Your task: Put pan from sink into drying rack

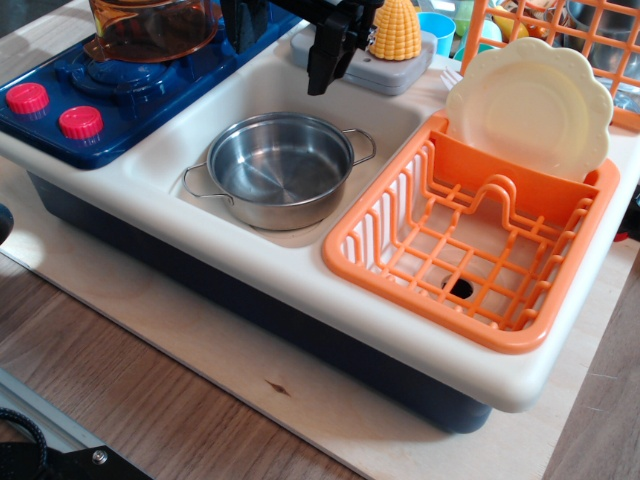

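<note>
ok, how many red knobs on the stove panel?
2. One red knob sits near the left edge of the blue stove; the second is just right of it, nearer the sink. More may lie out of frame.

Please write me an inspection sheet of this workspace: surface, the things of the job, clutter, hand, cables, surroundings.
Surface: pale wooden board under the toy kitchen unit.
Job's things: steel pan upright and empty in the sink; drying rack to its right, a cream plate leaning at the back.
Clutter: orange pot on the blue stove; toy corn; orange basket.
Hand: black hand above the sink's back edge, apart from the pan; jaws unclear.
Cables: a black one at the bottom left corner.
Surroundings: darker wooden tabletop.
</note>
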Motion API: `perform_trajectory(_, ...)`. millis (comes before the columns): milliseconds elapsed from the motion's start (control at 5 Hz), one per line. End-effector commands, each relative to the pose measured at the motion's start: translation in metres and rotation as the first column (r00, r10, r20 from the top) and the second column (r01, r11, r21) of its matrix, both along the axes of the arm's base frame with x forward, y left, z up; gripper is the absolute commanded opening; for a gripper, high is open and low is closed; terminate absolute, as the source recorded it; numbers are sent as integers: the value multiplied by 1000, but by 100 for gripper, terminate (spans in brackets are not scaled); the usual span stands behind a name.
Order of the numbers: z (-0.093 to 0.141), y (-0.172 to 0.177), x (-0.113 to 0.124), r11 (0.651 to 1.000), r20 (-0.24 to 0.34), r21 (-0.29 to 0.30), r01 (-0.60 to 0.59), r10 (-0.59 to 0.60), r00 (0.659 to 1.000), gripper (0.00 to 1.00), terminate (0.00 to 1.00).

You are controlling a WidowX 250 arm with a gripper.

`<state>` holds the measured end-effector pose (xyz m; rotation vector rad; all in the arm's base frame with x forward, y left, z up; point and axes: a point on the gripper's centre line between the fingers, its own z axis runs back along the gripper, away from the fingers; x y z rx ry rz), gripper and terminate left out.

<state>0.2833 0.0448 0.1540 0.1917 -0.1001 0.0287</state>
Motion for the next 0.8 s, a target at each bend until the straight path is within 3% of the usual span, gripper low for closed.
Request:
perform_trajectory(0,0,0,0,1000,0,0,0,0,1000,100,0)
perform_trajectory(200,4,-2,-6,972,11,-25,233,-233,972,100,0)
perform_trajectory(600,1,-4,-9,848,24,2,530,-530,848,100,0)
